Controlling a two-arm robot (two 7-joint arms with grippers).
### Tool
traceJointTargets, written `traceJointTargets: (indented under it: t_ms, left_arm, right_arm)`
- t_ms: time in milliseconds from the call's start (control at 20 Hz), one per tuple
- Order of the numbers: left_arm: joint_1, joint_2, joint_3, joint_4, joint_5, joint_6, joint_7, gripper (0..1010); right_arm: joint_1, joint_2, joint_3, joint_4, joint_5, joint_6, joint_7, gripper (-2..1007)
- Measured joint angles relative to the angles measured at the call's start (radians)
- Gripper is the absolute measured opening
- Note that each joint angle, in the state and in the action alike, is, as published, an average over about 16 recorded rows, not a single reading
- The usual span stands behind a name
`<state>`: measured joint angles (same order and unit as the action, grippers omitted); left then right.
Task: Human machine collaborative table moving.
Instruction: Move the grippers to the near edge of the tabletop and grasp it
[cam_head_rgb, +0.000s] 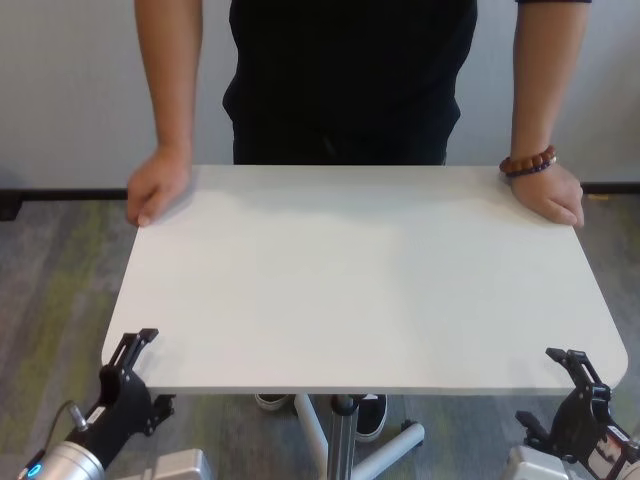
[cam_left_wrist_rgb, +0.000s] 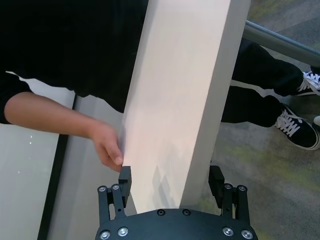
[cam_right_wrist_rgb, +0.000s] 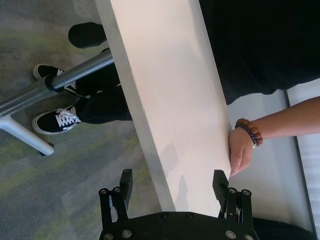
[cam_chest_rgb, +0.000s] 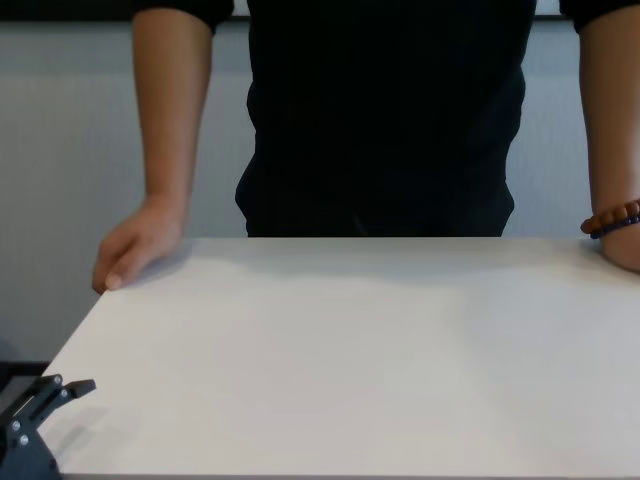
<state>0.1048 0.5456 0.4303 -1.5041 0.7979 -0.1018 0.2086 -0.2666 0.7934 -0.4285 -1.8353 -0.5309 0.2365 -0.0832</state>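
The white table stands on a grey post. The human in a black shirt stands at its far side, with one hand on each far corner and a bead bracelet on the wrist at the right. My left gripper is at the near left corner and my right gripper at the near right corner. In the wrist views both grippers, the left and the right, are open, with the tabletop's thin edge between their fingers.
Grey carpet lies all round. The table's white base legs spread under the near edge. The human's black sneakers stand by the post. A pale wall is behind the human.
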Motion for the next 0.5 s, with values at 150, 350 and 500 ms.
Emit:
traceJointTargets:
  t_ms: [150,350,500]
  left_arm:
    - [-0.007,-0.009,-0.003,0.013,0.014,0.002,0.002,1002]
    - [-0.008,-0.017,-0.007,0.021,0.033,0.005,0.011,1002]
    - [-0.007,-0.022,-0.01,0.024,0.051,0.008,0.021,1002]
  right_arm:
    - [0.005,-0.007,-0.002,0.011,-0.019,0.004,0.002,1005]
    - [0.013,-0.018,-0.005,0.026,-0.042,0.003,0.003,1005]
    - [0.018,-0.026,-0.007,0.037,-0.061,0.001,0.003,1005]
